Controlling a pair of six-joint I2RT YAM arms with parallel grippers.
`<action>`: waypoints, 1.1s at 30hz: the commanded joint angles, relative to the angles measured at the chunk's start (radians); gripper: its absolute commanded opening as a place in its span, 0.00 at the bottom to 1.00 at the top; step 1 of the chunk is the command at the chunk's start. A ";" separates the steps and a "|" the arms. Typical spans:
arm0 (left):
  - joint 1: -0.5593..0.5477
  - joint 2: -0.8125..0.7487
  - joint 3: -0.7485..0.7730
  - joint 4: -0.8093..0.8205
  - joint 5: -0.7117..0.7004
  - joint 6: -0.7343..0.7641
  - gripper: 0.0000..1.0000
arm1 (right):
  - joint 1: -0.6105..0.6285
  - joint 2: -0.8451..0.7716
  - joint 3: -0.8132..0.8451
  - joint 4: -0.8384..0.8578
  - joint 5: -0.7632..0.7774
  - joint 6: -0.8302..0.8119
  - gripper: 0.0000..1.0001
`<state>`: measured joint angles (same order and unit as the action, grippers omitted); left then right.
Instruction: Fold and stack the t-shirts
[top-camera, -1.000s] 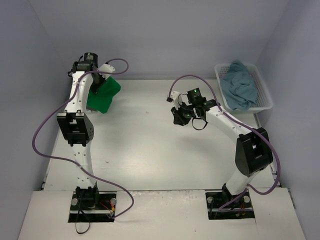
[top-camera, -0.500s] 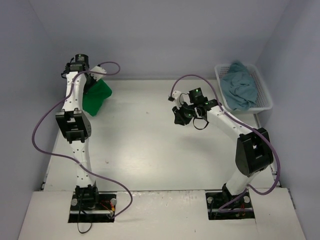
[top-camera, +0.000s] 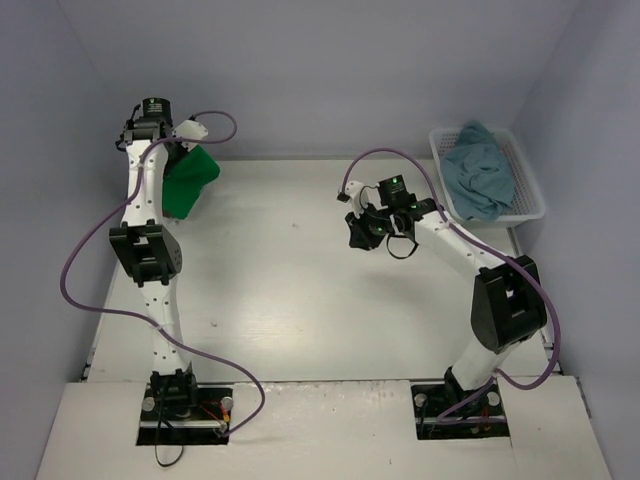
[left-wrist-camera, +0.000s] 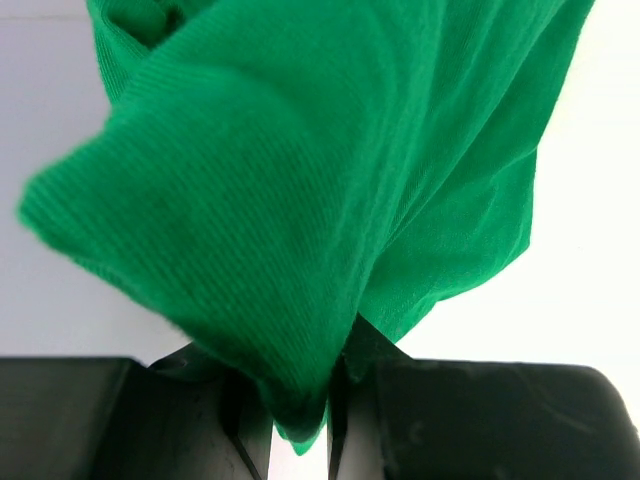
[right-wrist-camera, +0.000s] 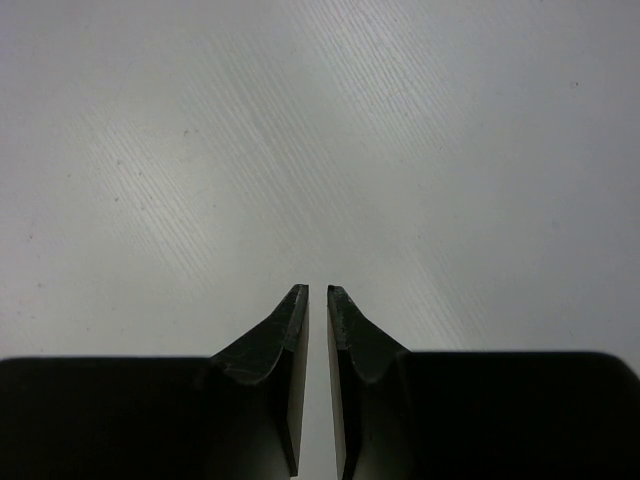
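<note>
A bright green t-shirt hangs bunched above the table's far left corner, with my left gripper shut on its top. In the left wrist view the green cloth fills most of the frame and a fold is pinched between the jaws of that gripper. A teal-blue t-shirt lies crumpled in the white basket at the far right. My right gripper hovers over the bare table right of centre. Its jaws stand almost together with nothing between them.
The white table top runs between grey walls on three sides. The left arm stands tall close to the left wall. Purple cables loop from both arms.
The left arm has carried the green t-shirt further left and back toward the far corner. The right arm has stayed where it was.
</note>
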<state>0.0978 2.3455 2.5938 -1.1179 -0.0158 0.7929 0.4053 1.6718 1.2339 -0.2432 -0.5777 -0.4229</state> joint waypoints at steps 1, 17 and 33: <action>0.023 -0.022 0.069 0.033 -0.006 0.005 0.00 | -0.008 -0.018 0.004 0.025 -0.022 0.004 0.11; 0.102 0.115 0.089 0.170 -0.041 -0.020 0.00 | -0.019 0.028 0.004 0.024 -0.024 0.004 0.10; 0.108 0.213 0.023 0.382 -0.167 -0.096 0.22 | -0.057 0.045 0.006 0.013 -0.063 0.006 0.10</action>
<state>0.1986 2.5847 2.6152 -0.8177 -0.1371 0.7303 0.3611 1.7237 1.2320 -0.2436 -0.6033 -0.4225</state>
